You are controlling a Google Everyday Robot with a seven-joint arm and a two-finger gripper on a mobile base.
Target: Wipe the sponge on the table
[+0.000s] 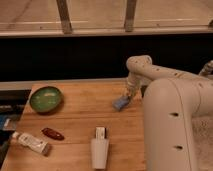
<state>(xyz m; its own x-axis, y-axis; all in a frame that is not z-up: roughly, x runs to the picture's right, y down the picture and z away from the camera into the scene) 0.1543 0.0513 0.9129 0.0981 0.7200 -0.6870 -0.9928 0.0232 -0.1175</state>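
The light-blue sponge (120, 103) rests on the wooden table (80, 117) near its right side, tilted a little. My gripper (127, 96) comes down onto the sponge's upper right end from the white arm (170, 115) that fills the right of the view. The gripper touches the sponge, and its tips are hidden against it.
A green bowl (46, 98) sits at the table's back left. A dark red object (52, 133) and a white tube (32, 143) lie at the front left. A white cup (99, 152) stands near the front edge, with a small white item (100, 132) behind it. A dark wall runs behind the table.
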